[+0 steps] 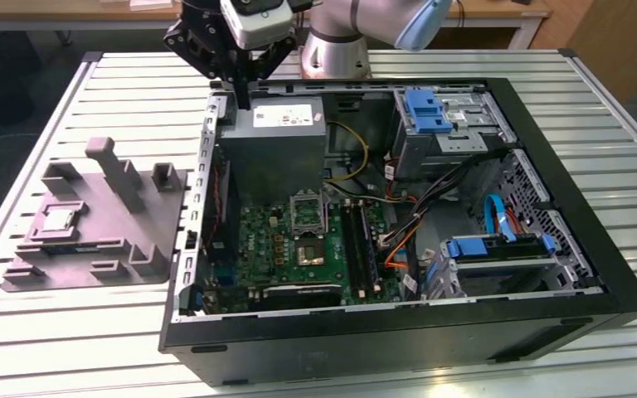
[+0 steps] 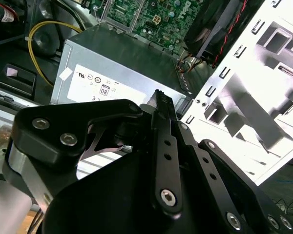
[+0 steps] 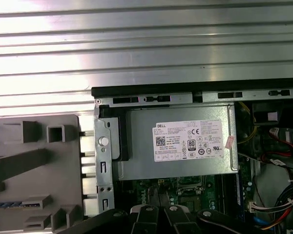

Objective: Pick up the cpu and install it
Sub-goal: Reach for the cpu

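The gripper [image 1: 238,98] hangs over the far rim of the case [image 1: 407,340], above the power supply [image 1: 274,145]. Its jaws are closed together with nothing between them. The cpu [image 1: 57,219] lies flat in a recess of the fixture [image 1: 130,249], outside the case and near the worktop [image 1: 75,332] edge on the exterior view's left. It is well apart from the gripper, toward that view's left and foreground. Being square, it offers no long axis.

On my exterior view, the slatted metal table [image 1: 86,332] carries an open case [image 1: 407,340], with a grey fixture [image 1: 109,224] just beside it at nine o'clock.
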Motion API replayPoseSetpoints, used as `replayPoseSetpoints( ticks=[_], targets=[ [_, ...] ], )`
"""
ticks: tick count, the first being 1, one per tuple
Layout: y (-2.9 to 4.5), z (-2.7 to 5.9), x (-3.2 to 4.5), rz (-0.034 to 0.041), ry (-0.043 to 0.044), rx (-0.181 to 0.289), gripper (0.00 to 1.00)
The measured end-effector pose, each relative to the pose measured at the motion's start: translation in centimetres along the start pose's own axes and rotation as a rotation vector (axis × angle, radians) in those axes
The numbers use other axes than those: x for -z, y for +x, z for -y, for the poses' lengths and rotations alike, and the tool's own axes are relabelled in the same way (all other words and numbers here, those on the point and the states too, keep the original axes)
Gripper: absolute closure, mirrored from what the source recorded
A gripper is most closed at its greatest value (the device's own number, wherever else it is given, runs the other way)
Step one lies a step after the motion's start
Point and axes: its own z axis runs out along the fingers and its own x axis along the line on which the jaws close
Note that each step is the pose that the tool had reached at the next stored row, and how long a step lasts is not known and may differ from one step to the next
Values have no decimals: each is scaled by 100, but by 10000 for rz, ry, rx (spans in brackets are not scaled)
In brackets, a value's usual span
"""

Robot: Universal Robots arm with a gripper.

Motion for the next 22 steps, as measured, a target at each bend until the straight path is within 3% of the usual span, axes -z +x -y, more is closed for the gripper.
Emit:
replayPoseSetpoints(
  ticks=[22],
  targets=[
    [59, 4, -2, 0, 0, 0, 89]
  ],
)
